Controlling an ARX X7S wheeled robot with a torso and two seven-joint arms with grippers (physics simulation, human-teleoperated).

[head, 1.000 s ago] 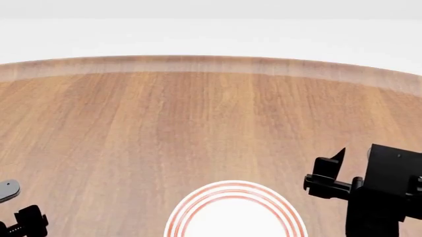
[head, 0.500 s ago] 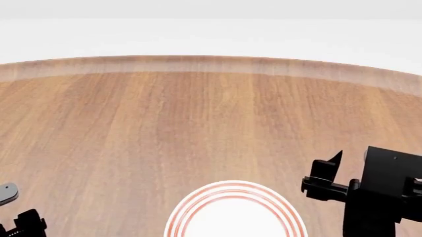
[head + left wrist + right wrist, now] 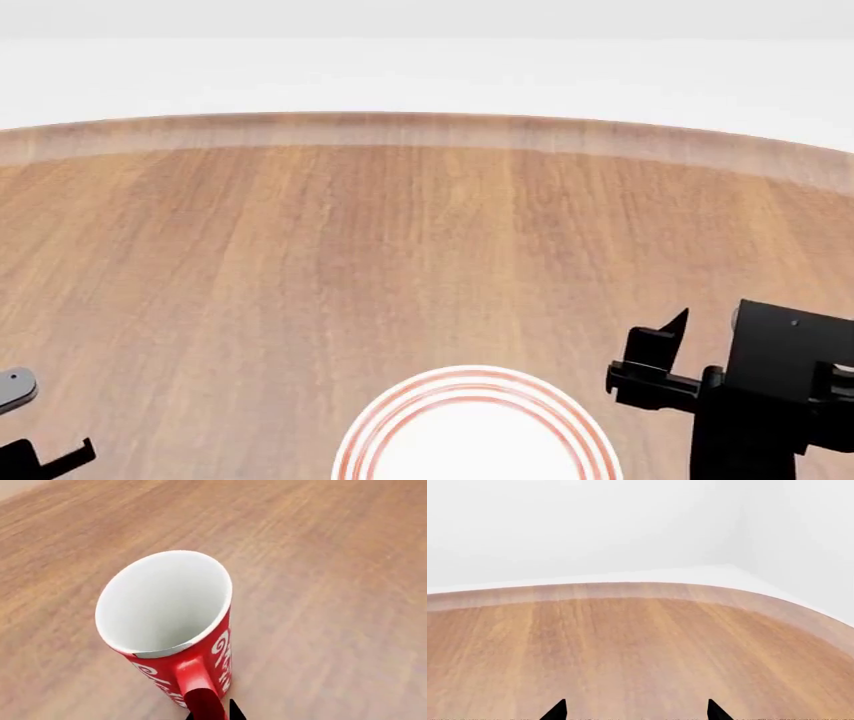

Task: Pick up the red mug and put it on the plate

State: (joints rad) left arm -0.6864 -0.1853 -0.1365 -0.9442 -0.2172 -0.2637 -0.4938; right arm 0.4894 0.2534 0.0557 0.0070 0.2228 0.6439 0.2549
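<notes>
Red mug (image 3: 175, 630) stands upright on the wooden counter (image 3: 333, 580) beneath the left gripper (image 3: 212, 714), whose state I cannot tell; likely rigid, glossy, breakable, best gripped by the handle; right gripper (image 3: 635, 711) open, empty.

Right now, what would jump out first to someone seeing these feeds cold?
The red mug fills the left wrist view, upright on the wooden table, white inside, handle toward the camera. In the head view, the plate with red rings sits at the near edge, the right gripper beside it.
</notes>
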